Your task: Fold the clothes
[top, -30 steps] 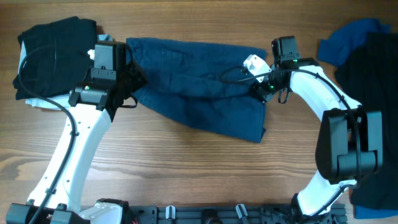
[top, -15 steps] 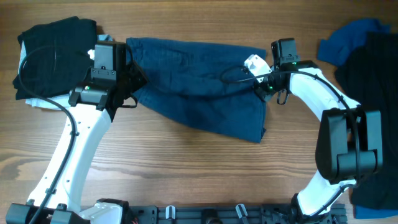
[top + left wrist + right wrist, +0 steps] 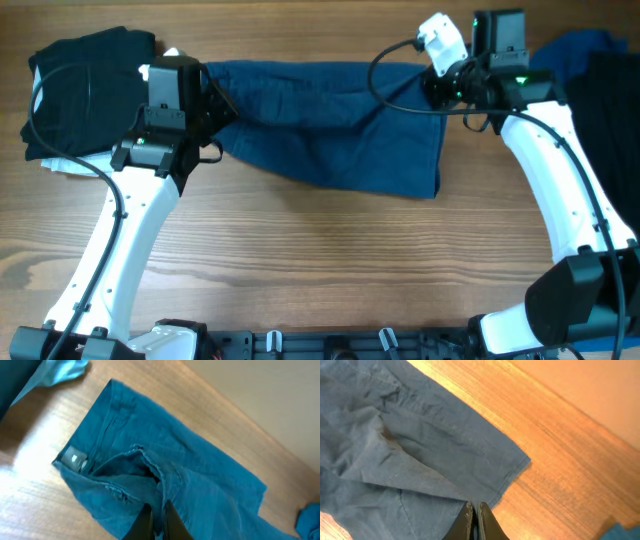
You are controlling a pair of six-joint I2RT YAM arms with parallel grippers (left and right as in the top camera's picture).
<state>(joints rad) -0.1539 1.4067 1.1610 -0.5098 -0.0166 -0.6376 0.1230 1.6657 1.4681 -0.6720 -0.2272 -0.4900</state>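
The dark blue shorts (image 3: pixel 330 150) hang above the desk (image 3: pixel 320 270), stretched wider than 1 second ago. My right tool (image 3: pixel 438 93), clamped shut on their edge, has pulled outward. My left tool (image 3: pixel 212 108) pinches the opposite end. I judge them not yet flat enough to fold.

One desk (image 3: pixel 320 270) carries everything. Two robot arms stand at it, a left arm (image 3: pixel 120 250) and a right arm (image 3: pixel 565 190). Each ends in one end effector, so there are two in all: the left end effector (image 3: pixel 156 519) and the right end effector (image 3: pixel 474 516), each with two fingers. There is one pair of dark blue shorts (image 3: pixel 330 150). There are two black heaps of clothing, the left black heap (image 3: pixel 85 90) and the right black heap (image 3: pixel 615 110). One brighter blue garment (image 3: pixel 590 42) shows beside the right one. One pale cloth (image 3: pixel 62 165) peeks from under the left one. Whether either black heap holds more than one piece cannot be told.
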